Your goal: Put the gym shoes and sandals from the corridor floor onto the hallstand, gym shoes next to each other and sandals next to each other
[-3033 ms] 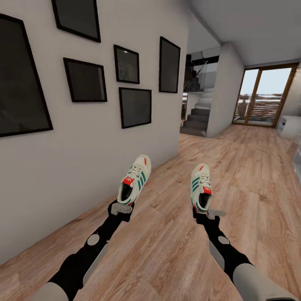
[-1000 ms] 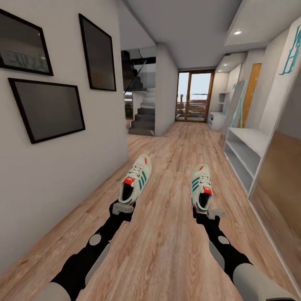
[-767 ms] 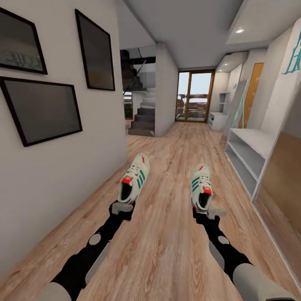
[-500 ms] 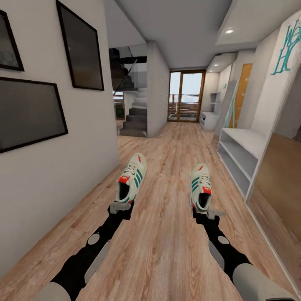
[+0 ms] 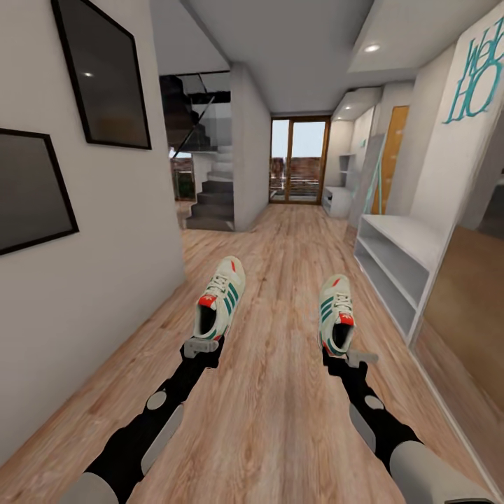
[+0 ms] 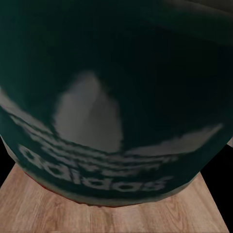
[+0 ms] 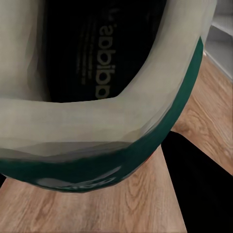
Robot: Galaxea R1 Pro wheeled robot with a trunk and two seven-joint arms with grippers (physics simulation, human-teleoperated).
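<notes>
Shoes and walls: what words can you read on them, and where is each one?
"adidas": on the dark green heel of the left shoe, under a pale trefoil logo, seen in the left wrist view.
"adidas": inside the right shoe, running sideways in the right wrist view.
Teal letters on the right wall: cut off at the edge, roughly "Wel" over "HO"; the rest can't be read.

wood-plank corridor floor (image 5: 280, 392), white shelf bench (image 5: 395, 262) standing on it
</notes>
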